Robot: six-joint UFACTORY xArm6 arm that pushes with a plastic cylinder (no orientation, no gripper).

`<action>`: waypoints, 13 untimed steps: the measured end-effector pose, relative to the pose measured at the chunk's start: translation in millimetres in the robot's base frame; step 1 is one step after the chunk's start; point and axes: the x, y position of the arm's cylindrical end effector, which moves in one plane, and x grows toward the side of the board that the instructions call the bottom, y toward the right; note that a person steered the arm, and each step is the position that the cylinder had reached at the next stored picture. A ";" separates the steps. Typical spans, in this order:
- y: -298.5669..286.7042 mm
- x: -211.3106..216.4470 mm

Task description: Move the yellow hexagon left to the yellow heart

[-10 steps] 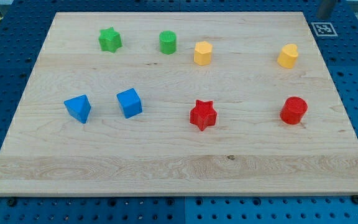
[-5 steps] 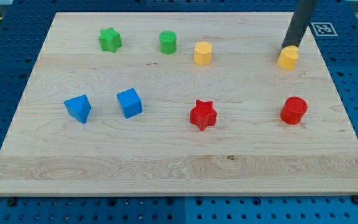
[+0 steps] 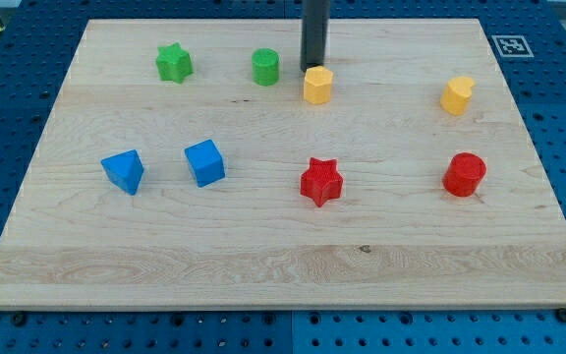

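On a wooden board (image 3: 263,265) over a blue pegboard, the yellow hexagon (image 3: 317,85) is found at the upper middle, with my tip (image 3: 312,67) set at its top edge; no gripper is fitted. The yellow heart (image 3: 456,95) lies well to the view's right. From this contact the hexagon could be driven downward, though open board is left between them.

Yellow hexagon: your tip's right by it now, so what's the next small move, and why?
Probably slide my tip round to the view's left of the yellow hexagon. It now sits at the hexagon's top edge, and the yellow heart lies far to the view's right, so only a rightward push from the left side carries the hexagon towards it.
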 end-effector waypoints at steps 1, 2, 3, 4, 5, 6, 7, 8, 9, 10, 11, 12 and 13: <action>-5.2 32.2; 39.7 46.1; 74.7 46.2; 24.2 46.4; -26.0 56.2; 3.6 84.5; 71.5 76.6; 132.1 64.2; 132.8 73.2; 130.3 104.8; 139.6 125.3; 155.7 122.3; 156.0 106.0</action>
